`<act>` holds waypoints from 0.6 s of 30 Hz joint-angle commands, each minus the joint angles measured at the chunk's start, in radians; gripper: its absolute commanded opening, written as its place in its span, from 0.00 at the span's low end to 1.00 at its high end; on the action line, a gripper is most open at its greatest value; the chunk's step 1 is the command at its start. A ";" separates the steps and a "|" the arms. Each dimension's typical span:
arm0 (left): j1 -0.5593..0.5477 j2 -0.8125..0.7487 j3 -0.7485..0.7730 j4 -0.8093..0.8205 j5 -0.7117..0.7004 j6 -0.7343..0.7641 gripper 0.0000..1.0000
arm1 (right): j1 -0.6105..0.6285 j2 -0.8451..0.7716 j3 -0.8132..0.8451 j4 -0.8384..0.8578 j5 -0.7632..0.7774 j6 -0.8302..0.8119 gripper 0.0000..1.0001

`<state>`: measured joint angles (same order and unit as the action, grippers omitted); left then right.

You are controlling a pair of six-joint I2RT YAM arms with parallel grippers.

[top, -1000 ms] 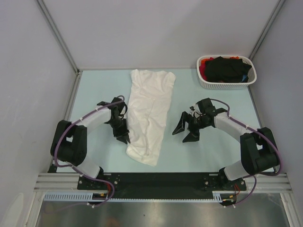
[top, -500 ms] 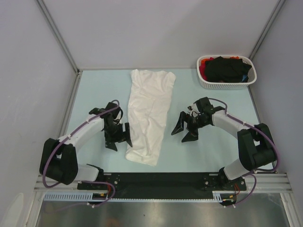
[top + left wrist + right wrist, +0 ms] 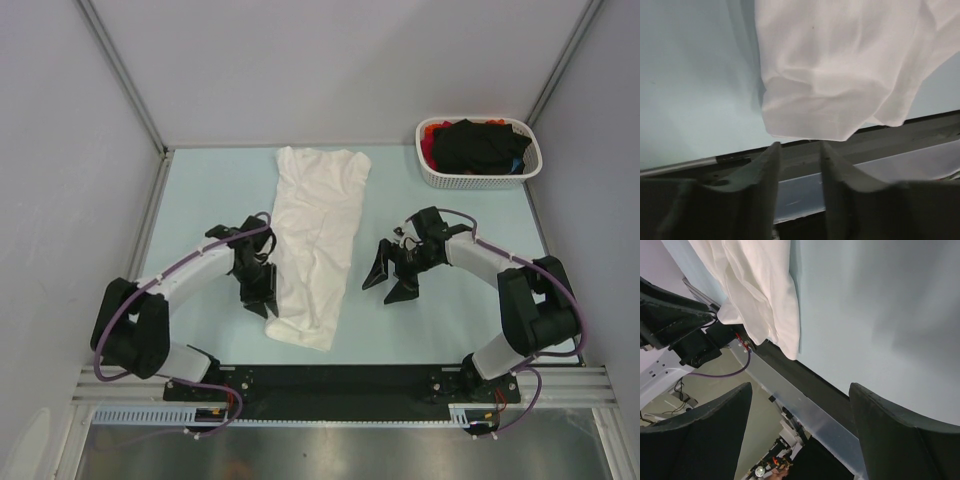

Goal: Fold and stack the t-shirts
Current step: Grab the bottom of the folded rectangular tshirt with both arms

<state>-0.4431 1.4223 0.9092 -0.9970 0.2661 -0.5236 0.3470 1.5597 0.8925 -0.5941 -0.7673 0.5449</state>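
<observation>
The white t-shirt (image 3: 315,240) lies on the table (image 3: 200,190). Its long way runs from back to front, and the near end leans a bit left. The left gripper (image 3: 258,298) is just beside its left edge, jaws a little apart and holding nothing. The right gripper (image 3: 388,286) is off to its right, jaws wide and empty.

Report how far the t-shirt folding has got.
Done: white cloth t-shirt lies folded into a long strip. In hand: left gripper at its near-left edge, gripping nothing; right gripper open, apart. Remaining: cross-fold, then black cloth shirt and red cloth in white perforated plastic basket.
</observation>
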 commanded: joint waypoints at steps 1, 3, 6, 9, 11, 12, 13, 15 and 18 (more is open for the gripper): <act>-0.022 -0.025 0.114 -0.038 -0.033 0.003 0.71 | 0.006 -0.003 0.033 -0.027 -0.026 -0.026 0.84; -0.032 -0.037 0.132 -0.063 -0.047 0.014 0.82 | 0.006 -0.003 0.029 -0.027 -0.027 -0.030 0.84; -0.052 -0.051 0.116 -0.075 -0.062 0.037 0.87 | 0.006 -0.003 0.026 -0.026 -0.027 -0.030 0.84; -0.088 -0.056 0.085 -0.074 -0.067 0.059 0.87 | 0.006 0.005 0.028 -0.021 -0.030 -0.033 0.84; -0.120 -0.054 0.068 -0.068 -0.074 0.068 0.85 | 0.004 0.010 0.028 -0.022 -0.030 -0.037 0.84; -0.129 -0.054 0.053 -0.063 -0.079 0.068 0.84 | 0.006 0.013 0.029 -0.021 -0.030 -0.039 0.84; -0.147 -0.054 0.045 -0.058 -0.083 0.068 0.83 | 0.004 0.014 0.028 -0.021 -0.030 -0.040 0.84; -0.157 -0.052 0.024 -0.043 -0.084 0.065 0.83 | 0.004 0.020 0.026 -0.023 -0.032 -0.043 0.84; -0.160 -0.033 0.000 -0.016 -0.080 0.060 0.82 | 0.004 0.017 0.029 -0.022 -0.033 -0.040 0.84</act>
<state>-0.5938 1.3918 0.9348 -1.0462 0.2020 -0.4797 0.3477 1.5726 0.8928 -0.6090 -0.7765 0.5190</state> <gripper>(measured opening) 0.828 0.840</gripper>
